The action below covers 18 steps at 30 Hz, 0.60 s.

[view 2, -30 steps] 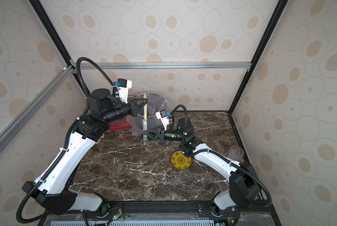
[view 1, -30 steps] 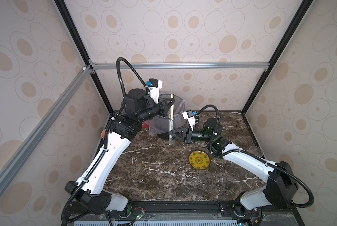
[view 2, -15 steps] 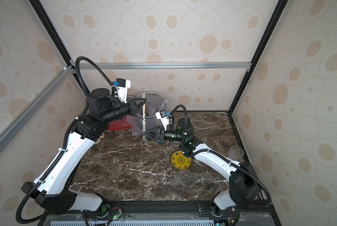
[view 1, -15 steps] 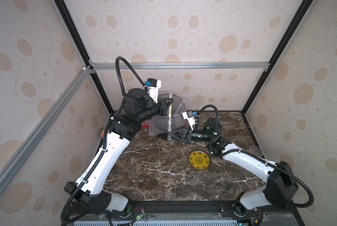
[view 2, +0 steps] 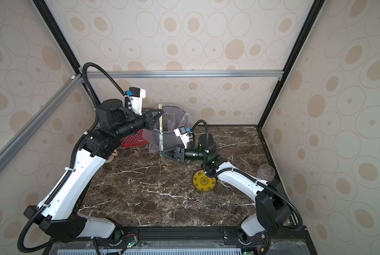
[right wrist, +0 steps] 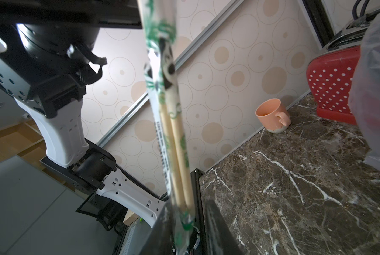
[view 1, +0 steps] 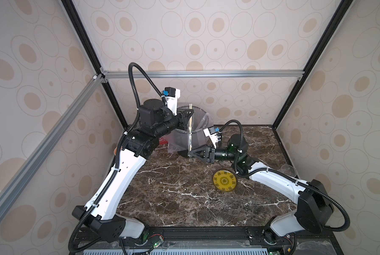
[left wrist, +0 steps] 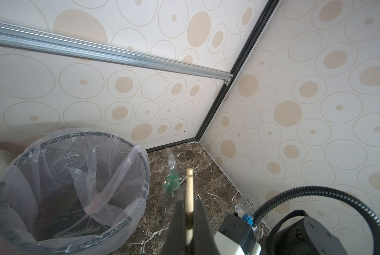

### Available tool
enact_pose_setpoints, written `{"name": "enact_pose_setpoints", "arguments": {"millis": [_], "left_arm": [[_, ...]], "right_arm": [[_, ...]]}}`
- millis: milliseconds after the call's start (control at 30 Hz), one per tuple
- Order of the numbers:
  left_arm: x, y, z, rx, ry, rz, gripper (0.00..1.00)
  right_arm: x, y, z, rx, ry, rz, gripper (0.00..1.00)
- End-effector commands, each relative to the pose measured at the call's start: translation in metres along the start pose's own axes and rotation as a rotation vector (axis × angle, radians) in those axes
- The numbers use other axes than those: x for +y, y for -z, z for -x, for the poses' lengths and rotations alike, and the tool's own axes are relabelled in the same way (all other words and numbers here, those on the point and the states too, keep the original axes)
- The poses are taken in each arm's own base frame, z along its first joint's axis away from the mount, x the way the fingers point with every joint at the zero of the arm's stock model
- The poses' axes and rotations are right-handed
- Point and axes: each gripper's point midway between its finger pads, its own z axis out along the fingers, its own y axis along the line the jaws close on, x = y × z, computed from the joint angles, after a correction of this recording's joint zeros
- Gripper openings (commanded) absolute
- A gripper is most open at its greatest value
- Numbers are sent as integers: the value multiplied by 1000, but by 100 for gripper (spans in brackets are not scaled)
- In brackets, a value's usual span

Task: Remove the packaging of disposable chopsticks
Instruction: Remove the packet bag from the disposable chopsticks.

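Observation:
The disposable chopsticks point(view 1: 190, 120) point(view 2: 160, 120) hang upright in front of the bin, still mostly inside the packaging point(view 1: 189, 141) point(right wrist: 160, 44), a clear sleeve with green print. My left gripper point(view 1: 190, 114) point(left wrist: 190, 220) is shut on the chopsticks point(left wrist: 189, 194) near their top, where bare wood sticks out beyond the jaws. My right gripper point(view 1: 190, 154) point(right wrist: 187, 231) sits at the sleeve's lower end well above the table. Its jaws stand apart, with the sleeve and the chopsticks point(right wrist: 175, 143) between them and a gap on one side.
A mesh bin with a clear liner point(view 1: 201, 123) point(left wrist: 74, 176) stands right behind the chopsticks. A yellow plate point(view 1: 224, 181) lies under the right arm. A red dotted toaster point(view 2: 134, 139) and a pink mug point(right wrist: 271, 118) stand at the back left, and a clear cup point(view 1: 289, 171) at the right edge.
My right gripper's jaws, closed on the sleeve's lower end a second ago, have come apart. The chopsticks have shifted slightly left and up in my left gripper's hold.

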Motion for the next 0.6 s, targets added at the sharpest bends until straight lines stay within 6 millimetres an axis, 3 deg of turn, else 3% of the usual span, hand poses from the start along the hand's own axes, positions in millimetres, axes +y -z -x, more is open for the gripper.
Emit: {"name": "enact_pose_setpoints", "arguments": {"millis": [0, 200, 367, 567], "left_arm": [[-8, 14, 22, -55, -32, -7, 0], [-9, 13, 23, -56, -28, -13, 0], [-5, 14, 26, -58, -52, 14, 0], [0, 19, 37, -79, -74, 39, 0]], "right_arm": [[-3, 0, -8, 16, -18, 11, 23], [-3, -2, -9, 23, -21, 16, 0], [-8, 0, -17, 33, -24, 2, 0], [-26, 11, -47, 71, -45, -78, 0]]}}
